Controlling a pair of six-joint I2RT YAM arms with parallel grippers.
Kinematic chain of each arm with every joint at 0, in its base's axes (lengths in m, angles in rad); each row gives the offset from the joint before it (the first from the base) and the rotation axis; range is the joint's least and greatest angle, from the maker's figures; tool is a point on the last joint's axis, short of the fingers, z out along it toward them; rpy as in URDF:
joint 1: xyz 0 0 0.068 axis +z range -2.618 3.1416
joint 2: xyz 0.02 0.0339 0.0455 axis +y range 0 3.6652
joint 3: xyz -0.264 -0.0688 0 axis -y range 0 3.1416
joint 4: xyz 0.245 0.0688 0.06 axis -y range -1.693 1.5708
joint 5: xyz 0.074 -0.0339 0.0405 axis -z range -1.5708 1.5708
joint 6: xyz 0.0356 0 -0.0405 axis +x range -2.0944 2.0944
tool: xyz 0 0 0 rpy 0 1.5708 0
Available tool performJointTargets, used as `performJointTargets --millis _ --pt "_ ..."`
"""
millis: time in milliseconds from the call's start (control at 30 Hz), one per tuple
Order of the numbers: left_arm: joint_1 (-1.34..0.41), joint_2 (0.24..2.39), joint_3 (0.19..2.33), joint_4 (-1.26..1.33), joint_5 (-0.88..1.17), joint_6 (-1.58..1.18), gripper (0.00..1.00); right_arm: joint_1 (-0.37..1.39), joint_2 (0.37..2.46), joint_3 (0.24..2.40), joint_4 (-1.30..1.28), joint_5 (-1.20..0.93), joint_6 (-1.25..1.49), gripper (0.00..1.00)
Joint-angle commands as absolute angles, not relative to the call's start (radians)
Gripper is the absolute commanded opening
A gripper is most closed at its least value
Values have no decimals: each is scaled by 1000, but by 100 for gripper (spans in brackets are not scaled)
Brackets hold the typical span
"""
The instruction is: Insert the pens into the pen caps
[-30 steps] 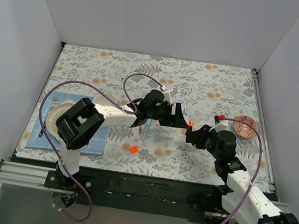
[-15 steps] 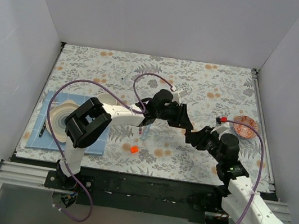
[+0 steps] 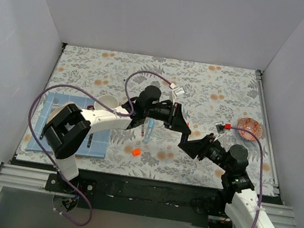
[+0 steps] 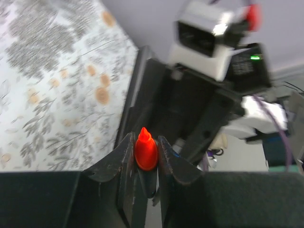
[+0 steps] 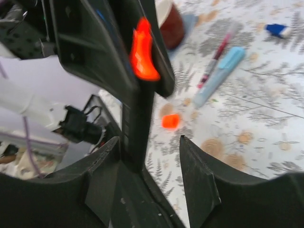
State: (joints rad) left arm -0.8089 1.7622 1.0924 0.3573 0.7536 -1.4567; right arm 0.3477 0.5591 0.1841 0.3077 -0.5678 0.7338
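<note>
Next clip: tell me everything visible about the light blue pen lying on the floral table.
The light blue pen is a short, slim, plastic-looking barrel, pale blue with one brighter turquoise end, lying flat on the floral table cover. A thinner dark-and-pink stick lies close alongside; contact is unclear. The small bright orange cap lies apart from it. Nothing holds it.

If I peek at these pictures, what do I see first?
The bright orange-red pen tip, pinched in the left gripper above the middle of the flowery table. The open right gripper sits right beside it. Nearby, a light blue pen and a little orange cap lie on the table.
</note>
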Motion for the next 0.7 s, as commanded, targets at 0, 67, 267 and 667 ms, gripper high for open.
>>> performJointTargets --millis 0,67,267,667 --pt "-798 1597 1051 587 922 -1511 0 348 493 138 583 -770 948 59" --pt "-798 1579 1022 667 943 -1558 0 348 486 141 624 -793 997 58" --pt "-798 1559 996 784 989 -1640 0 348 480 138 753 -796 1094 53" --pt "-801 1575 985 733 982 -1585 0 348 525 152 838 -819 1152 46"
